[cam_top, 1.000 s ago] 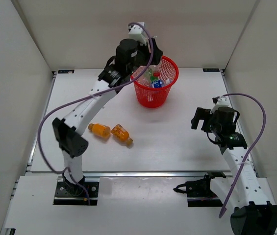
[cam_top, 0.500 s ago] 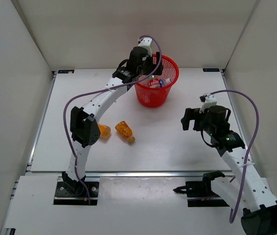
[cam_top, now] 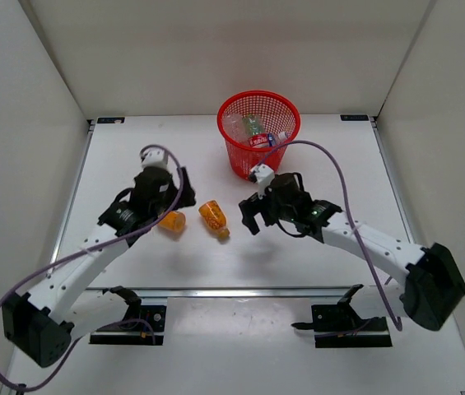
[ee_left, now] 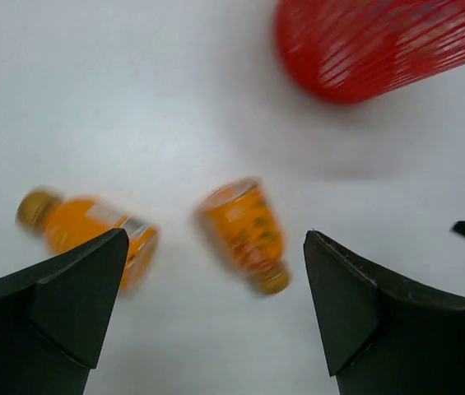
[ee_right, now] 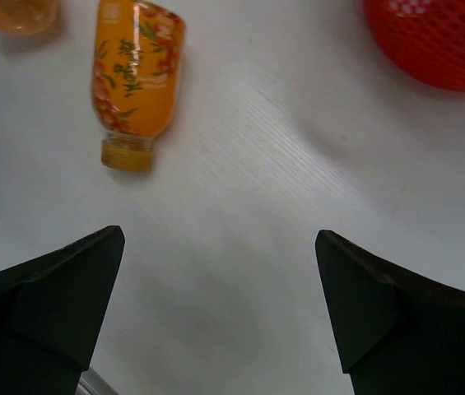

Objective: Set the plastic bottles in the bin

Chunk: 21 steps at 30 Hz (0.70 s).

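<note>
While hanging over the white table (cam_top: 314,164), gaping wide and gripping nothing: left gripper (cam_top: 173,196) high up and short of the first orange bottle (cam_top: 172,222), right gripper (cam_top: 253,216) just beside the second orange bottle (cam_top: 213,217). Both on their sides near mid-table, apart, bare surface all round and side walls (cam_top: 18,123) well off. Red mesh bin (cam_top: 253,160) upright near the far edge, more bottles (cam_top: 253,126) inside. Leaf-and-fruit print on the second bottle's label, gold caps on both; lettering unreadable.
</note>
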Available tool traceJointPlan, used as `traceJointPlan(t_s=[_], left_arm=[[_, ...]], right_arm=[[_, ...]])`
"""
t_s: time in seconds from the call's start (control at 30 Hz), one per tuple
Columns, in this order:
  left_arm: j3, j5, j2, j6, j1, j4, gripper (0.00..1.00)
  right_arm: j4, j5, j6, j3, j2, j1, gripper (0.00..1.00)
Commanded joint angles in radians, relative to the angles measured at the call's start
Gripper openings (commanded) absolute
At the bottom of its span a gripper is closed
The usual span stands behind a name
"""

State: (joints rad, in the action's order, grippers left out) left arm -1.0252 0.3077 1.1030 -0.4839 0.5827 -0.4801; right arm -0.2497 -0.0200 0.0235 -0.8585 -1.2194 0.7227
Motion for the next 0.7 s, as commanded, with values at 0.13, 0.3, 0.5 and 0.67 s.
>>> traceJointPlan(t_s=[0.13, 0.3, 0.5, 0.67], left_arm=[[0.309, -0.001, -0.334, -0.284, -0.202, -0.239, 0.99], [0.349, 0.037, -0.449, -0.35, -0.231, -0.291, 0.98], [0.361, 0.031, -0.413, -0.361, -0.23, -0.285, 0.99], [0.376, 0.002, -0.387, -0.349, -0.262, -0.22, 0.99]], right_arm=[[0.179, -0.176, -0.049, -0.21, -0.309, 0.067, 0.99], [0.341, -0.189, -0.073, -0.209, -0.449, 0.113, 0.99], [0.432, -0.146, -0.042, -0.225, -0.598, 0.118, 0.95], [0.46, -0.15, -0.06, -0.215, -0.646, 0.118, 0.72]])
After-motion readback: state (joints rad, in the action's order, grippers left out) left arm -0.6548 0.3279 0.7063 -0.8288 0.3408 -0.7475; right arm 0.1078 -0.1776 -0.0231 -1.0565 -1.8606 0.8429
